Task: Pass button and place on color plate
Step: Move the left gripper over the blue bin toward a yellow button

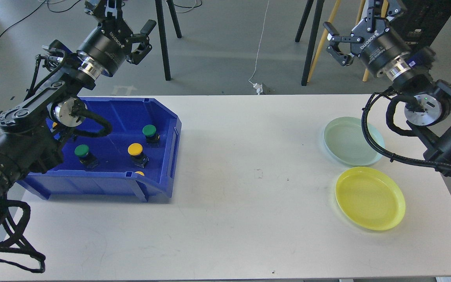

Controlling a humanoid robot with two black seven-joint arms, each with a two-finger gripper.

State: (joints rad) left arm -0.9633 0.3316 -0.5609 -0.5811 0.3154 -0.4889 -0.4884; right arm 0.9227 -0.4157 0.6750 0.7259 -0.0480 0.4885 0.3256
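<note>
Blue bin (163, 117) on my left side of the table (225, 219) is where all the buttons are sitting, so nothing's been picked yet by the look of it. I count a green button (149, 131) toward the back, another green one (81, 150) further left, a yellow button (135, 149) in the middle, plus a yellow one (139, 173) half hidden behind the front wall and a bit of yellow behind my arm.

Left gripper (141, 41) is up high beyond the bin's back edge, fingers spread and holding nothing. The buttons lie below and nearer to me than those fingers, so I'd guess the next move is a drop down and back toward me. They stand cap-up, so I'd go top-down.

Right gripper (337, 45) is also raised, fingers apart, empty, well away from the bin. It's the one near the plates: pale green plate (352, 156) and yellow plate (370, 219), both bare. So left picks, hands over, right places.
</note>
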